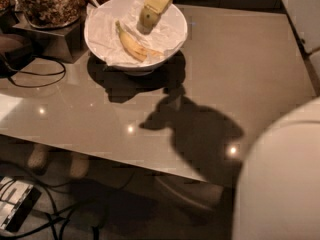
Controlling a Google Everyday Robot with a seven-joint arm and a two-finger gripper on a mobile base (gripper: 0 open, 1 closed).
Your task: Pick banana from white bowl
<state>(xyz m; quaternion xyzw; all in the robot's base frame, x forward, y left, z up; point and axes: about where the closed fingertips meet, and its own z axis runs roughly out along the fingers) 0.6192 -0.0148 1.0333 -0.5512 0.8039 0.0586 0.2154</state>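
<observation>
Now lining up on the banana [131, 45]

Over the white bowl [181, 39], the end effector [146, 20] hangs well above the paper lining [107, 36], just beside the banana's stem end. Whether it is apart or together I cannot tell. It should shift across the bowl onto the fruit's middle, then descend gently. The banana lies diagonally inside the bowl: yellow, curved, brown-patched.
</observation>
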